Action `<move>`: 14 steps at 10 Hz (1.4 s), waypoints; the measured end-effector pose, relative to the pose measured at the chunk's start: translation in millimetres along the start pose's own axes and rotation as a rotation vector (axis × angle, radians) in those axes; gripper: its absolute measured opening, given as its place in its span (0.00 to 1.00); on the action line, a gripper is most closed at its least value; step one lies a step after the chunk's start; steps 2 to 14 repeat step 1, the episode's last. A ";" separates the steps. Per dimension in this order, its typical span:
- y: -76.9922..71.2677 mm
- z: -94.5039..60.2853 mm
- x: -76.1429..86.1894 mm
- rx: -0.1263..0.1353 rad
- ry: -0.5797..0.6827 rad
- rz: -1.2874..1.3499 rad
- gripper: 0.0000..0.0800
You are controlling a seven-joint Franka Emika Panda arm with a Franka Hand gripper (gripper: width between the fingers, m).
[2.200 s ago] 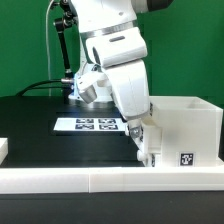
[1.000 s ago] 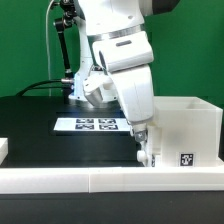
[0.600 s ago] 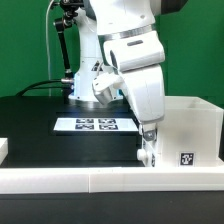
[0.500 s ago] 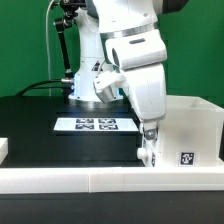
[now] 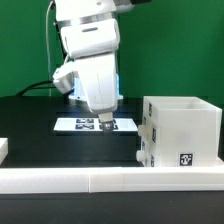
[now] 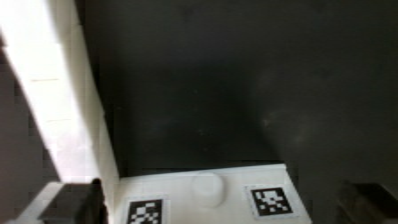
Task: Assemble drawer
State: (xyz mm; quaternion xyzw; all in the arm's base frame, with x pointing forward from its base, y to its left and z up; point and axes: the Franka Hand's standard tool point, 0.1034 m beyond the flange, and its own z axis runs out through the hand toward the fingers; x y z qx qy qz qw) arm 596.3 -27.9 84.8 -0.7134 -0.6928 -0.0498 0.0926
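The drawer's large white shell [image 5: 182, 128] stands at the exterior view's right, with a tag on its front. A knobbed tray front [image 5: 147, 150] with tags sits in the shell's left side. My gripper [image 5: 103, 124] hangs over bare black table, clear to the left of the shell. In the wrist view my gripper [image 6: 219, 198] is open and holds nothing. Its dark fingers [image 6: 71, 200] stand wide apart on either side of the tray front [image 6: 205, 195], which shows two tags and a round knob. I cannot tell how close they are to it.
A long white rail [image 5: 100, 179] runs along the table's front edge and shows in the wrist view [image 6: 45, 90]. A small white piece [image 5: 4, 148] lies at the exterior view's far left. Black table [image 6: 231, 80] lies beyond the tray front.
My arm has left the shell's left side and swung to the exterior view's left, over bare black table. The shell and tray front stay where they were.
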 end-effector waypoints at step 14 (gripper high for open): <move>-0.7 2.4 1.6 0.002 0.002 -0.002 0.81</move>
